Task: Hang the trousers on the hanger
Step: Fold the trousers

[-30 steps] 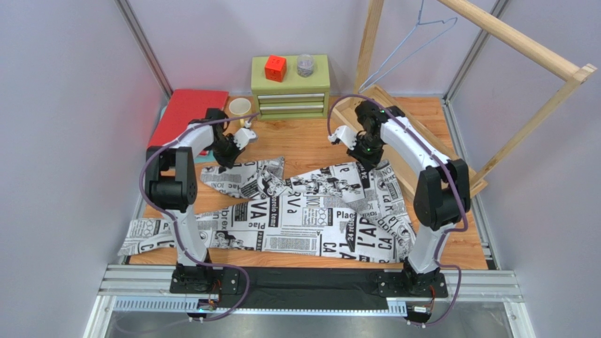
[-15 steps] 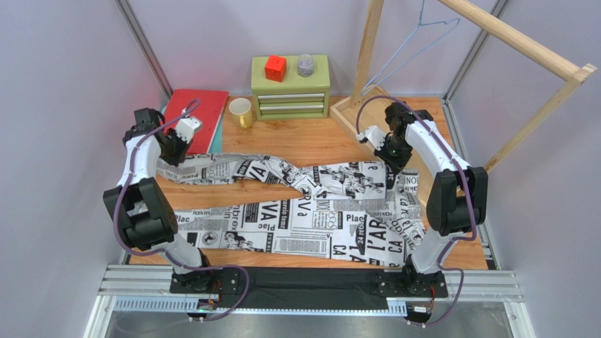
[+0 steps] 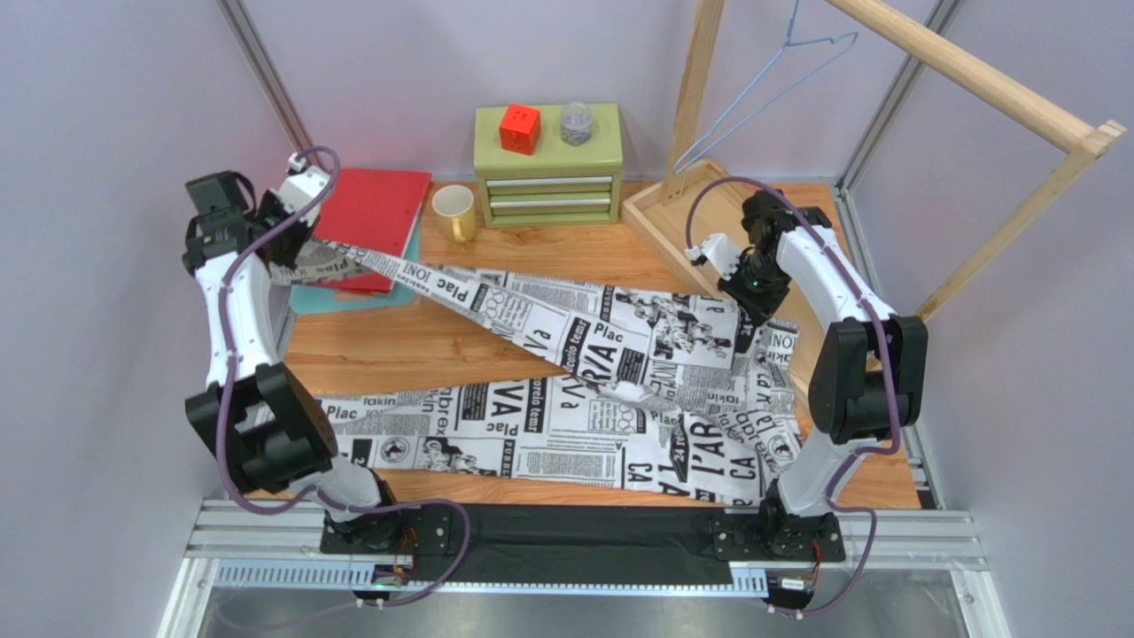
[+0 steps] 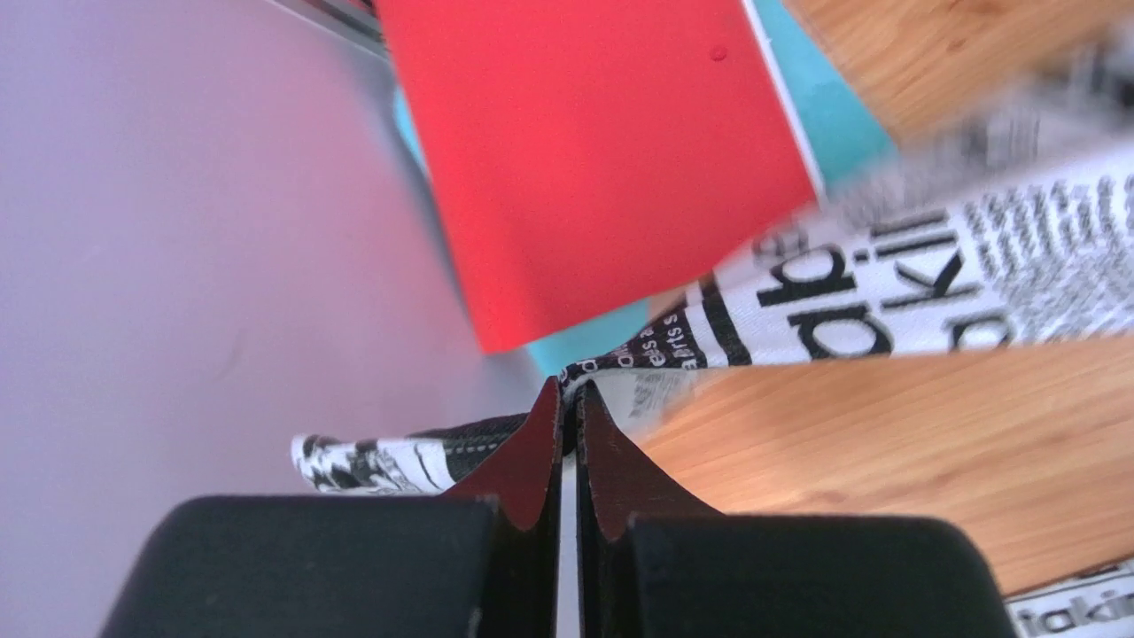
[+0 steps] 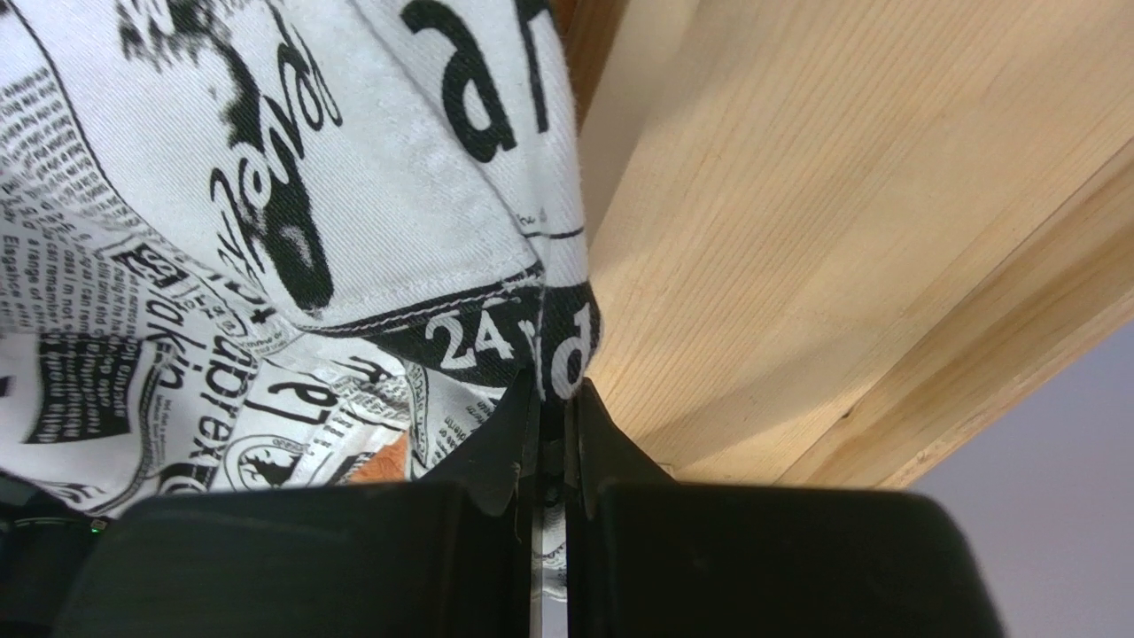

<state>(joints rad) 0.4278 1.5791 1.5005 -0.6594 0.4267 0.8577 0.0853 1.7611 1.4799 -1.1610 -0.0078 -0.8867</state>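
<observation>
The trousers (image 3: pixel 586 412) lie spread over the wooden table, one leg flat along the front. The other leg is pulled taut in a raised band towards the back left. My left gripper (image 3: pixel 284 249) is shut on that leg's end, above the red book; in the left wrist view the cloth (image 4: pixel 919 266) sits pinched at the gripper (image 4: pixel 568 399). My right gripper (image 3: pixel 747 327) is shut on the waist hem beside the rack's base. Its wrist view shows the gripper (image 5: pixel 549 392) nipping the black-printed hem of the trousers (image 5: pixel 266 160). The hanger (image 3: pixel 761 83) hangs from the wooden rack bar, back right.
A big wooden rack frame (image 3: pixel 972 80) stands at the right, its base board (image 3: pixel 662 213) on the table. A red book (image 3: pixel 379 213) and a yellow mug (image 3: pixel 455 210) sit at the back left. A green drawer chest (image 3: pixel 549 166) carries a red cube (image 3: pixel 519 129) and a jar (image 3: pixel 575 122).
My left gripper has swung left and back with the leg end, stretching that leg out over the red book. My right gripper has shifted a little right, still holding the waist.
</observation>
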